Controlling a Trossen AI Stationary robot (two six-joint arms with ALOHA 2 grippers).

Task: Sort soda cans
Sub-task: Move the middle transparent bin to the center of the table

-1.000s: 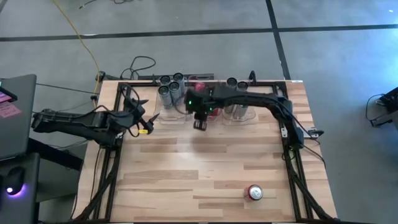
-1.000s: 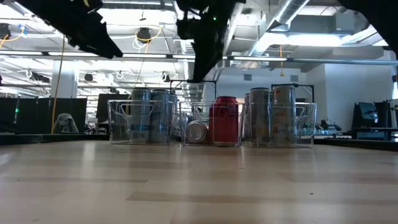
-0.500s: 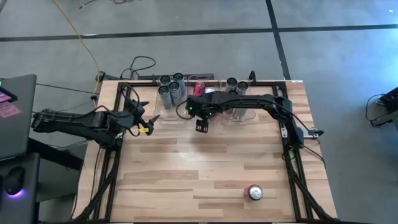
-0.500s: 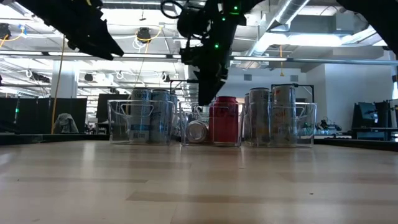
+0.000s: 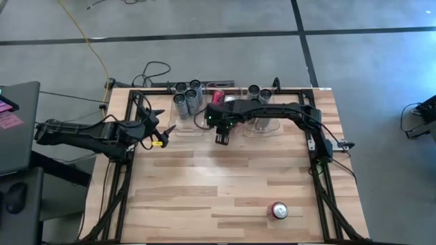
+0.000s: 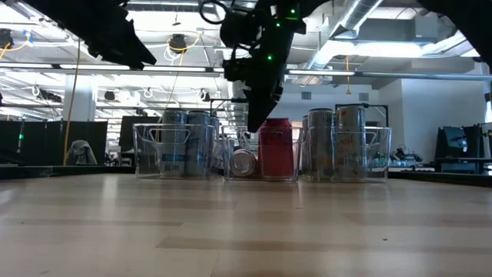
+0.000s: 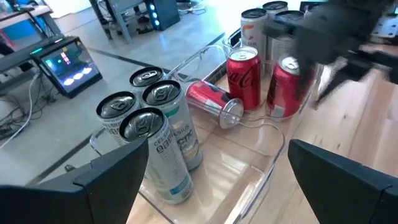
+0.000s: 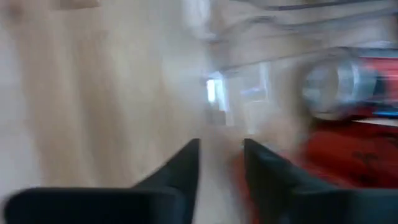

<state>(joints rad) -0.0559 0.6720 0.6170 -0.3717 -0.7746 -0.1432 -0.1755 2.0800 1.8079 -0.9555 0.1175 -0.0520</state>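
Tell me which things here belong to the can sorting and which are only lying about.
Job: red can alone on the table; red cans and silver cans in clear bins; right gripper.
Lying about: yellow cable; laptop.
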